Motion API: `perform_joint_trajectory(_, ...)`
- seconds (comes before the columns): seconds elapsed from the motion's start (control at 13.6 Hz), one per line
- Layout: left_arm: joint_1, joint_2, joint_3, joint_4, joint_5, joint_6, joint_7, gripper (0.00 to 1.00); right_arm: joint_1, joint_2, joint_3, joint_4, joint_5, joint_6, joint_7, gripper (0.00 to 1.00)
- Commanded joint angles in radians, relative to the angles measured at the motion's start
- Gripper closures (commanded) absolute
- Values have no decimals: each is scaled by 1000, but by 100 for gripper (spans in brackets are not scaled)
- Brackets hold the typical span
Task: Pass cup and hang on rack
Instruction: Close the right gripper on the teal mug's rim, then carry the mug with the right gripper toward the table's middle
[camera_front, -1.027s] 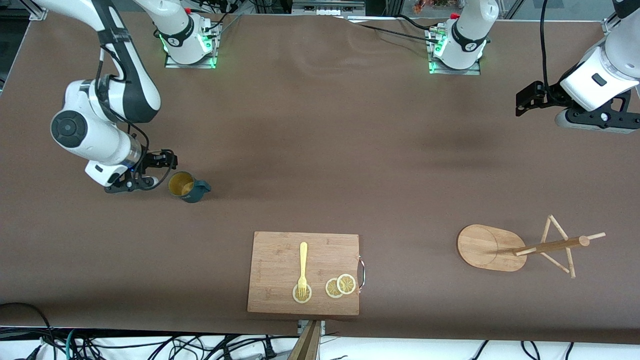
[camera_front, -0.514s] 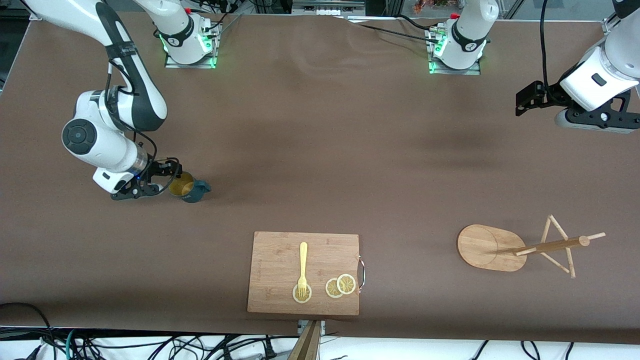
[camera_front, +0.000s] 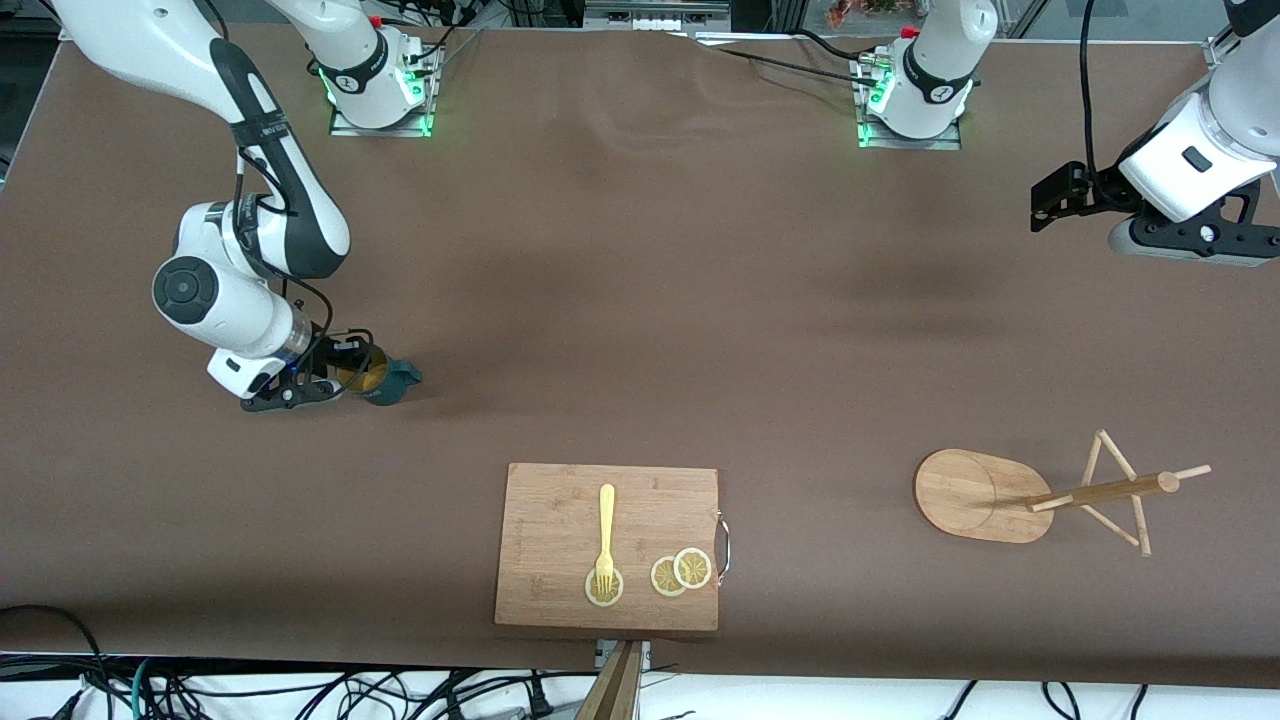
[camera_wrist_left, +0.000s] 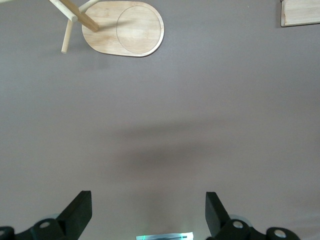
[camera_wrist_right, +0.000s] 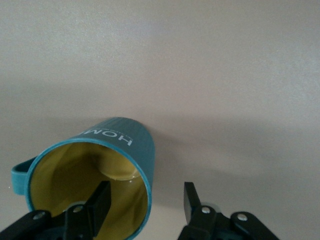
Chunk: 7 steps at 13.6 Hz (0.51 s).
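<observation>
The dark teal cup (camera_front: 390, 382) stands on the table toward the right arm's end, its handle pointing toward the left arm's end. My right gripper (camera_front: 347, 371) is open at the cup's rim. In the right wrist view one of its fingers (camera_wrist_right: 100, 200) is inside the yellow-ochre inside of the cup (camera_wrist_right: 120, 140) and the other is outside the wall, so the right gripper (camera_wrist_right: 145, 194) straddles the rim. The wooden rack (camera_front: 980, 495) stands near the left arm's end and also shows in the left wrist view (camera_wrist_left: 125, 27). My left gripper (camera_front: 1050, 205) waits open and empty above the table (camera_wrist_left: 149, 201).
A bamboo cutting board (camera_front: 545, 530) with a yellow fork (camera_front: 605, 535) and lemon slices (camera_front: 680, 572) lies near the front camera's edge of the table, between the cup and the rack. A corner of the board shows in the left wrist view (camera_wrist_left: 300, 12).
My right arm has moved toward the cup until its open fingers straddle the rim. The cup, the rack and the left arm have not moved.
</observation>
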Motion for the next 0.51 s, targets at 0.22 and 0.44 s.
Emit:
perform_joint_trajectory(0.22,3,4,-1,25,0,-22,12,0,5,21,5,11,3,20,37,88)
perform_joint_trajectory(0.44,3,4,0,25,0,-22,12,0,6,21,20,17,17,19,48,99)
